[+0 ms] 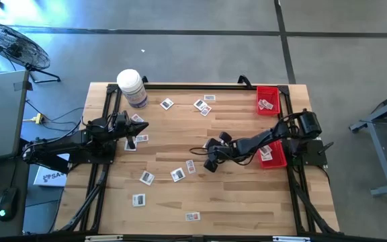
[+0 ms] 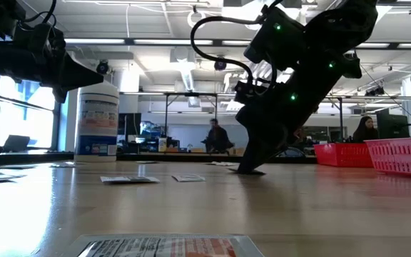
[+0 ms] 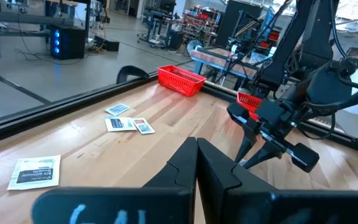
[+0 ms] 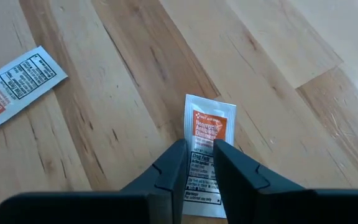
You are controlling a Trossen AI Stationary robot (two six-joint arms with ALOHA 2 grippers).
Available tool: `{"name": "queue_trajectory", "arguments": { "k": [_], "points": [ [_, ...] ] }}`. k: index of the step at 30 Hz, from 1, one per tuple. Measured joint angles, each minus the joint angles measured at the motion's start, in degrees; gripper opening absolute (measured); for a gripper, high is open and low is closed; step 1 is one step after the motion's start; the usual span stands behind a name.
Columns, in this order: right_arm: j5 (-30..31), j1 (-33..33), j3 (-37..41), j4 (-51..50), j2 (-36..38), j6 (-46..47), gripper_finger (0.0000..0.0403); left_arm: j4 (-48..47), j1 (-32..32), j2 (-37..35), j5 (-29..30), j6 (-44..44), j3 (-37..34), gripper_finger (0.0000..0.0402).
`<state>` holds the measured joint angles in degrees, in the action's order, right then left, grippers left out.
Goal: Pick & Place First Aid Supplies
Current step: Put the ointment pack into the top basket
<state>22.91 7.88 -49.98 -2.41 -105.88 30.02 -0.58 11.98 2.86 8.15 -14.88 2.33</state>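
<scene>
I hold the right tool (image 4: 199, 163) tip-down on the counter (image 1: 247, 202), fingers narrowed onto one ointment packet (image 4: 205, 146), closing on it for transfer to the red basket (image 1: 273, 158). The left tool (image 3: 196, 163) waits shut near the jar (image 1: 132, 88).

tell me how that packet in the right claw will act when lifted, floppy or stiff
Probably light and a bit floppy: the packet is a thin flat sachet lying flush on the table. The right claw is closing on its middle, so the free ends may droop. Its smooth skin could slip from a narrow grip.
</scene>
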Motion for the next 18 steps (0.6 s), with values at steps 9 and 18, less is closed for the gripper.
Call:
{"name": "queue_trajectory", "arguments": {
  "k": [9,18],
  "points": [
    [-2.21,-0.17,0.10,-1.00,1.16,1.45,0.0051,0.00,-0.01,0.01,-0.01,-0.01,-0.02,0.0001],
    [-2.30,0.11,-0.04,-1.35,2.60,1.09,0.0006,0.00,0.01,0.01,-0.01,0.01,-0.01,0.0001]
  ]
}}
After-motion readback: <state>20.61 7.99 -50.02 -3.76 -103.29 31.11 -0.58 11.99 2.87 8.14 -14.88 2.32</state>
